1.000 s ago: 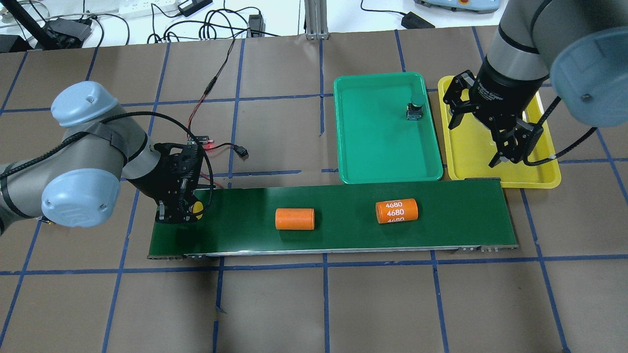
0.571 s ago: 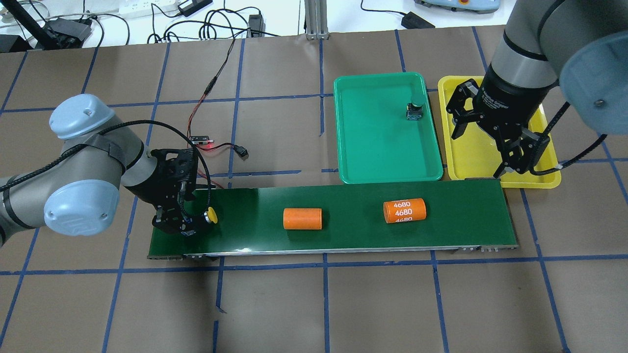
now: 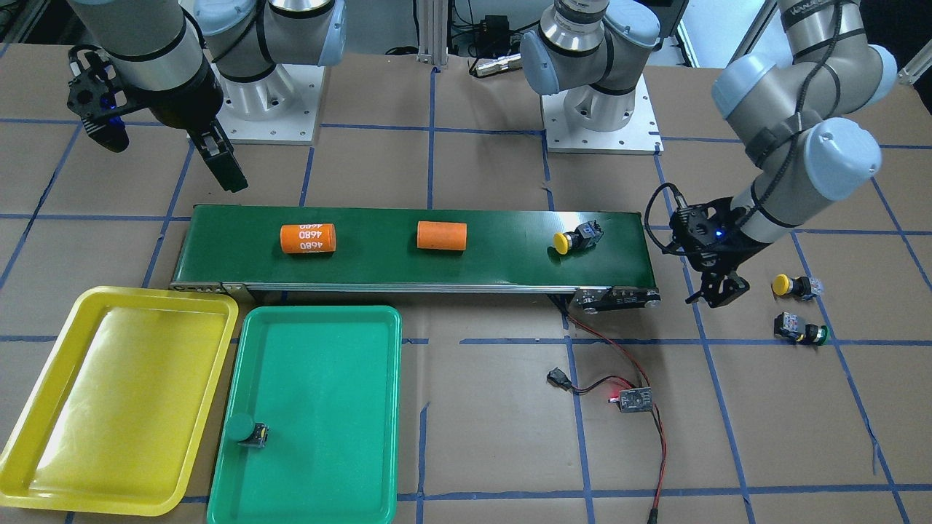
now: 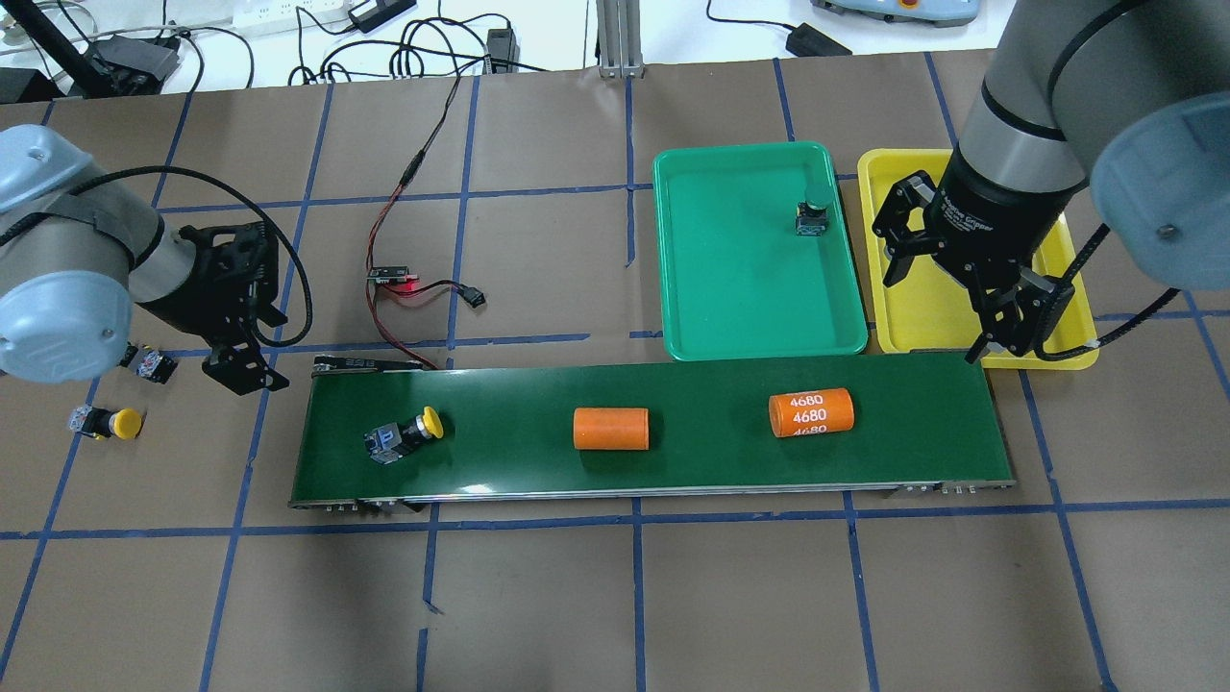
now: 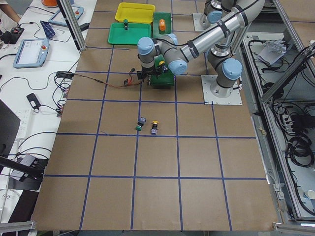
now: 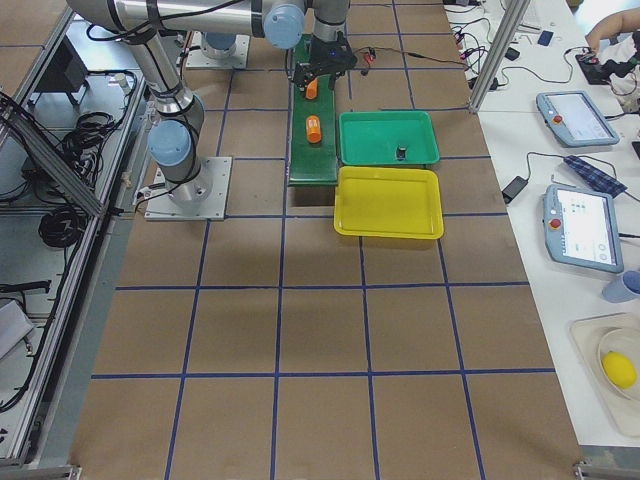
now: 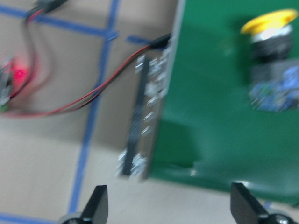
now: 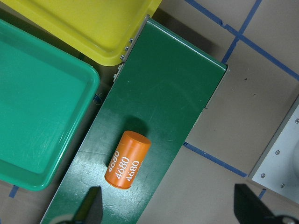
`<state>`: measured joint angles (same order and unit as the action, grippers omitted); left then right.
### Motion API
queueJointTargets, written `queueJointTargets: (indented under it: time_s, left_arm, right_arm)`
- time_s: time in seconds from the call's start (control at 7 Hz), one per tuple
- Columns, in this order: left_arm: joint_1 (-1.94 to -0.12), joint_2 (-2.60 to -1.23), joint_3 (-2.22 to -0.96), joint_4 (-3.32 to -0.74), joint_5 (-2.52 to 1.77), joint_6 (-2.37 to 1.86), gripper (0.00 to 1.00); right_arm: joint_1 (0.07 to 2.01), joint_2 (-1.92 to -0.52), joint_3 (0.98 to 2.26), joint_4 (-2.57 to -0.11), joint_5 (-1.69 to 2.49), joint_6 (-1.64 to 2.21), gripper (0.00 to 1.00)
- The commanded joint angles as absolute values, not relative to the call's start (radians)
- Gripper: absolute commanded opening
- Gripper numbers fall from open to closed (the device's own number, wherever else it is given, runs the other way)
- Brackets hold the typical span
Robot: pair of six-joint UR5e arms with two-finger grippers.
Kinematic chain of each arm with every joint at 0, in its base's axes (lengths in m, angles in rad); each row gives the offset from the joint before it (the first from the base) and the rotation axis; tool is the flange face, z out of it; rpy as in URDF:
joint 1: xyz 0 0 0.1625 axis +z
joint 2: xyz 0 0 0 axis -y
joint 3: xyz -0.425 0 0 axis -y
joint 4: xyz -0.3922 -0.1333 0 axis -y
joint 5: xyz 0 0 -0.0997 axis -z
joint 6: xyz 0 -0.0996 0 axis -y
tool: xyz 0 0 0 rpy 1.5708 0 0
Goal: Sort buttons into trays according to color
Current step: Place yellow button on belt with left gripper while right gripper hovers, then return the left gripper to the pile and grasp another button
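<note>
A yellow button lies on its side at the left end of the dark-green belt; it also shows in the left wrist view. My left gripper is open and empty, just off the belt's left end. A second yellow button and a green button lie on the table to its left. Another green button stands in the green tray. The yellow tray holds no button. My right gripper is open and empty, above the belt's right end.
Two orange cylinders ride the belt, a plain one and one marked 4680. A small circuit board with a red light and its red-black wires lie beyond the belt's left end.
My left gripper let go of the yellow button on the belt and pulled back left, off the belt. Both cylinders and the button drifted right. The right gripper shifted slightly toward the belt.
</note>
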<state>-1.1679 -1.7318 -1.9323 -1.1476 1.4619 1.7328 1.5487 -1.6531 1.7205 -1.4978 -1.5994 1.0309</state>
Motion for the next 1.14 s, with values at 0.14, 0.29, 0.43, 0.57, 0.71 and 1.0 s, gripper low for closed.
queueJointTargets:
  time_s: [0.14, 0.29, 0.43, 0.57, 0.71, 1.0]
  left_arm:
    - [-1.071, -1.923, -1.809, -1.024, 1.480, 2.084, 0.92]
    - [-1.043, -1.965, -1.807, -0.965, 1.541, 2.170, 0.92]
    - [-0.998, -1.989, -1.801, -0.966, 1.548, 2.204, 0.92]
    - [-0.945, -1.996, -1.802, -0.974, 1.546, 2.236, 0.91]
    - [-0.924, -1.996, -1.819, -0.983, 1.548, 2.241, 0.91]
    - [-0.916, -2.006, -1.812, -0.980, 1.552, 2.238, 0.91]
  right_arm:
    - [1.546, -1.655, 1.720, -1.505, -1.601, 1.029, 1.00]
    - [1.542, -1.657, 1.723, -1.491, -1.589, 1.048, 1.00]
    - [1.546, -1.657, 1.724, -1.502, -1.598, 1.049, 1.00]
    - [1.546, -1.657, 1.724, -1.503, -1.598, 1.049, 1.00]
    - [1.546, -1.657, 1.724, -1.503, -1.591, 1.049, 1.00]
    - [1.546, -1.657, 1.727, -1.499, -1.586, 1.049, 1.00]
